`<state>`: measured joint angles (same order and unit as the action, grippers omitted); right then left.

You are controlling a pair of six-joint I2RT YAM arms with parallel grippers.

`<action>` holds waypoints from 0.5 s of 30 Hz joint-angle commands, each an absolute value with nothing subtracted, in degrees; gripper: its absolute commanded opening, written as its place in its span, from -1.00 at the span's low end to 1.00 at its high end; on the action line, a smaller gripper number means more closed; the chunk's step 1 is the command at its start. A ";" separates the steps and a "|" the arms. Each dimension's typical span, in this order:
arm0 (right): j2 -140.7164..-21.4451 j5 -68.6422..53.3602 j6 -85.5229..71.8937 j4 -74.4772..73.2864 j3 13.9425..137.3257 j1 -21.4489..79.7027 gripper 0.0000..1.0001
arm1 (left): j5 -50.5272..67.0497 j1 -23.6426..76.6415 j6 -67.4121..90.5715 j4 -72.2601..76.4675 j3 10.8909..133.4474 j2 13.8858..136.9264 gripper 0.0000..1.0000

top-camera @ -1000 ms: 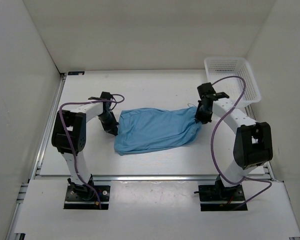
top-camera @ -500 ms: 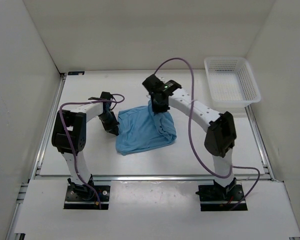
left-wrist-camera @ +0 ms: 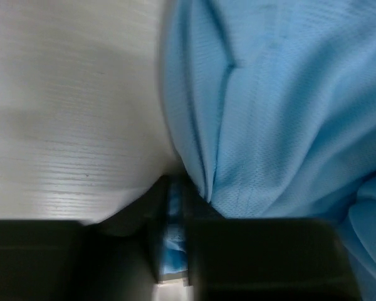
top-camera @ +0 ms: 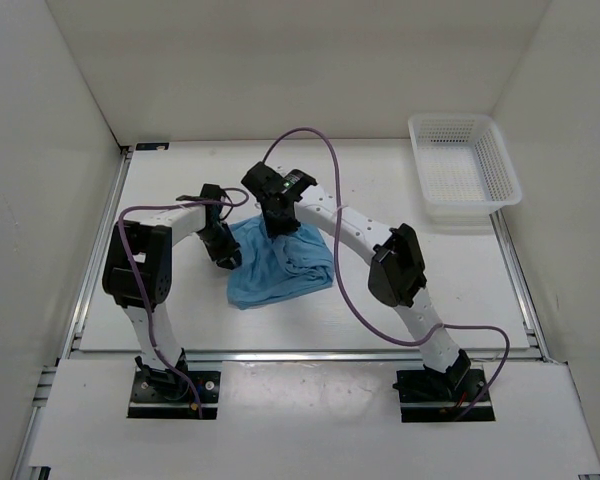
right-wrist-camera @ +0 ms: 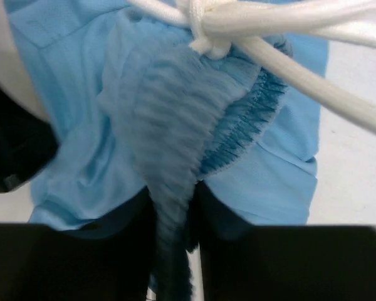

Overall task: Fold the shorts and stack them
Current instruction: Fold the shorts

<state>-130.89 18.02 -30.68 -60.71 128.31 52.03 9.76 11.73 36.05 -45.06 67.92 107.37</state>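
Observation:
The light blue shorts (top-camera: 280, 268) lie bunched at the table's middle, partly folded over from the right. My left gripper (top-camera: 226, 256) is opening slightly at the shorts' left edge; blue fabric (left-wrist-camera: 175, 216) shows between its fingers. My right gripper (top-camera: 279, 222) is shut on the elastic waistband (right-wrist-camera: 175, 188) and holds it over the shorts' upper left part, close to the left gripper. The white drawstring (right-wrist-camera: 282, 25) with its knot hangs in the right wrist view.
A white plastic mesh basket (top-camera: 465, 170) stands at the back right corner. White walls enclose the table on the left, back and right. The right arm's purple cable (top-camera: 310, 140) arcs above the shorts.
My right gripper has carried the waistband from the right side leftward across the shorts, folding them over toward the left gripper. The left gripper has stayed in place.

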 commanded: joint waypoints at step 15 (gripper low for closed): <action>-102.33 2.54 -30.22 -33.85 95.66 47.31 -0.23 | 4.05 1.03 31.11 -55.99 75.93 87.28 0.33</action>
<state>-111.94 0.78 -28.53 -38.87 102.63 51.29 5.87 -3.27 32.93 -53.63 72.93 90.04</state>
